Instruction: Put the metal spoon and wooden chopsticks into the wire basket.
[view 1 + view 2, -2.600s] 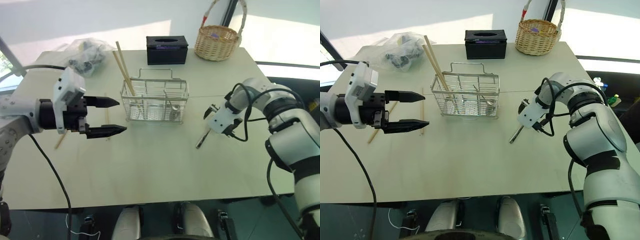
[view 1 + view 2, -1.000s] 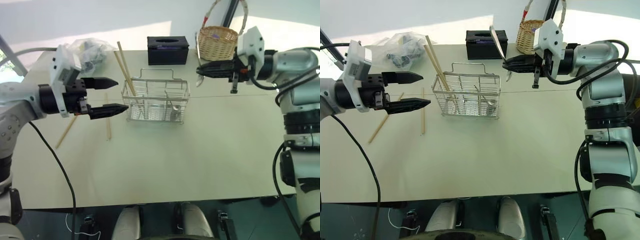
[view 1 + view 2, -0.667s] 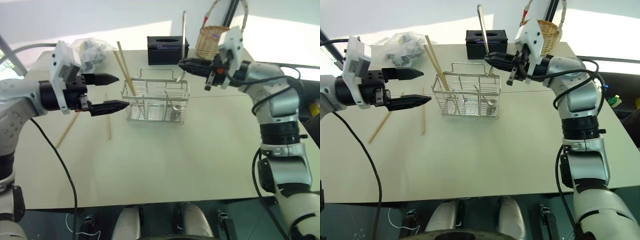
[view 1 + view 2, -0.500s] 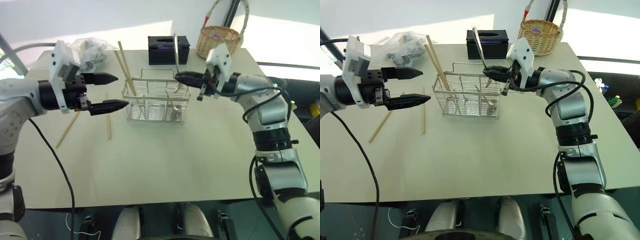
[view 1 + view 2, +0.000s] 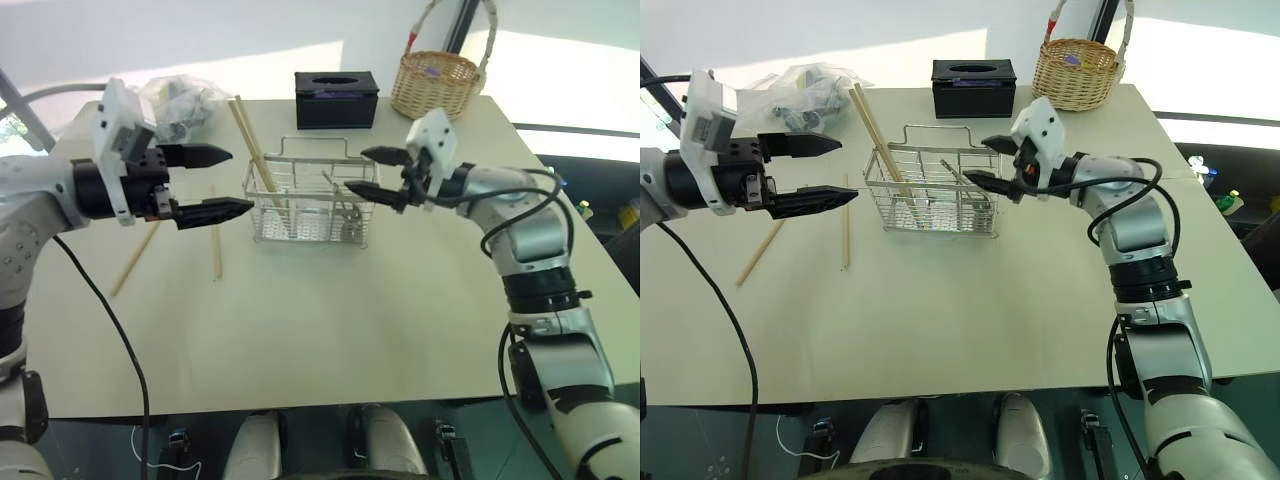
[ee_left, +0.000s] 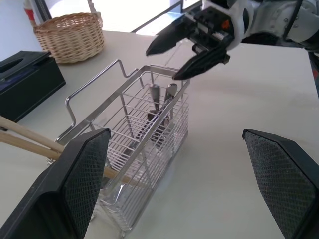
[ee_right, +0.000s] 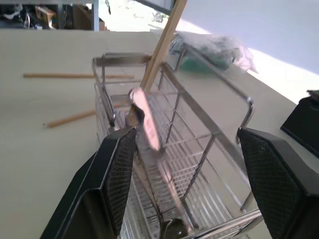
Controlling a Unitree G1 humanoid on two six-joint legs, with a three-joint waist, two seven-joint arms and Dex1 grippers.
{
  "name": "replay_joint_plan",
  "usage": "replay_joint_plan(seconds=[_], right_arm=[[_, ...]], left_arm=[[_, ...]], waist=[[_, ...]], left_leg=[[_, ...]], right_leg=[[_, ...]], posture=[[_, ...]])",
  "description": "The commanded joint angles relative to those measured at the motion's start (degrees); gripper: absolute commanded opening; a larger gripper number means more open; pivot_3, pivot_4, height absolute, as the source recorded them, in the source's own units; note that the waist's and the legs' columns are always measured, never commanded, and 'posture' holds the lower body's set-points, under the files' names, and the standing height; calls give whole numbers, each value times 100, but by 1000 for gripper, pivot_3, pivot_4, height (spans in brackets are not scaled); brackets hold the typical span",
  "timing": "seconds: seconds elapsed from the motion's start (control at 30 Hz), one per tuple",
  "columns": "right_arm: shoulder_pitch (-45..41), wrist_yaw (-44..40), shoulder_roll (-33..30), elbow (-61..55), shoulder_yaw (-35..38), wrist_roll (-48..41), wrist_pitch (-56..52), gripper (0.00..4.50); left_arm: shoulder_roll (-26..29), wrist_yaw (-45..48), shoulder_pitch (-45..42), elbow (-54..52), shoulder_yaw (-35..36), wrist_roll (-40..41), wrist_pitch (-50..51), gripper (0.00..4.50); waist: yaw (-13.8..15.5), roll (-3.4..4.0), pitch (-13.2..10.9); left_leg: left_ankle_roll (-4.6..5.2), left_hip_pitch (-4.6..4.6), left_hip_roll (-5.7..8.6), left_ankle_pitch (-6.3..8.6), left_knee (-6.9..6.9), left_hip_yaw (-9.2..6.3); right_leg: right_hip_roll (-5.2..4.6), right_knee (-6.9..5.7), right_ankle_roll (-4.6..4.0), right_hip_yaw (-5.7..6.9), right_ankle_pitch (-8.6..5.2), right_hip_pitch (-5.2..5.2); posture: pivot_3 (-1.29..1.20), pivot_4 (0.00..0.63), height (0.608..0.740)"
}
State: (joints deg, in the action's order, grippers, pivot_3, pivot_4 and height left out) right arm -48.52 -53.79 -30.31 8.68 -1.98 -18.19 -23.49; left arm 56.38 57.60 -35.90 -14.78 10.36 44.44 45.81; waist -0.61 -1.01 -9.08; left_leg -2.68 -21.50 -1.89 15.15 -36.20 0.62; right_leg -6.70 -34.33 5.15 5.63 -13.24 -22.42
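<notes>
My left gripper (image 5: 218, 181) hangs spread and empty beside two thin wooden chopsticks (image 5: 214, 247) lying on the matte tabletop (image 5: 320, 320). Two more lean in the wire basket (image 5: 310, 205), with the metal spoon (image 5: 962, 182); my right gripper (image 5: 374, 174) gapes empty above.
</notes>
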Motion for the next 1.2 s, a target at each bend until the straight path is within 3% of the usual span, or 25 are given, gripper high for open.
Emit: replay_joint_plan(seconds=[0.03, 0.2, 0.3, 0.47, 0.6, 0.9, 1.2], right_arm=[[-491, -168, -338, -430, 615, -565, -314, 3474], [-742, -1004, -1155, -1201, 1289, -2115, -1631, 3474], [-52, -1264, -1654, -2138, 1433, -2675, -2165, 3474], [1359, -1021, -1891, -3282, 1461, -2767, -2219, 3474], [2280, -587, -1777, -3822, 1424, -2559, -2073, 3474], [2860, 10, -1717, -4188, 1578, -2746, -2053, 3474], [3120, 222, -1856, -4366, 1686, -2996, -2092, 3474]], left_arm=[[128, -47, -88, 7, 297, -41, -78, 4500], [123, -443, -30, 283, 596, -190, -87, 4500], [118, -937, 128, 877, 795, -677, -267, 4500], [114, -1476, 124, 1946, 730, -1395, -532, 4500], [22, -1908, -381, 3553, -33, -2324, -439, 4500], [-796, -1889, -2219, 7262, -1199, -3770, -967, 4500], [-1218, -1782, -2709, 8530, -1423, -4503, -1765, 4500]], waist=[[1, 0, 0], [10, 0, -3], [2, -12, 5], [4, -23, 7], [50, -35, 14], [207, -91, 21], [142, -114, 15]], left_leg=[[0, 0, 0, 0, 0, 0], [5, 0, -1, 3, 7, -2], [8, 6, -2, 5, 10, -1], [9, 4, -3, 6, 6, 5], [9, 8, -3, 5, 4, 7], [13, -5, 0, 8, 2, 15], [18, -7, -5, 11, 4, 25]], right_leg=[[0, 0, 0, 0, 0, 0], [0, 4, 0, 1, 0, 0], [1, 8, 0, 1, -1, 5], [-1, 9, 2, 0, -2, -1], [-3, 8, 7, 0, -5, 2], [-3, 11, 2, 0, -1, -5], [-7, 7, 3, -1, -1, -15]], posture=[[0, 150, 712], [0, 150, 712], [0, 150, 712], [0, 150, 712], [0, 150, 712], [0, 150, 712], [0, 150, 712]])
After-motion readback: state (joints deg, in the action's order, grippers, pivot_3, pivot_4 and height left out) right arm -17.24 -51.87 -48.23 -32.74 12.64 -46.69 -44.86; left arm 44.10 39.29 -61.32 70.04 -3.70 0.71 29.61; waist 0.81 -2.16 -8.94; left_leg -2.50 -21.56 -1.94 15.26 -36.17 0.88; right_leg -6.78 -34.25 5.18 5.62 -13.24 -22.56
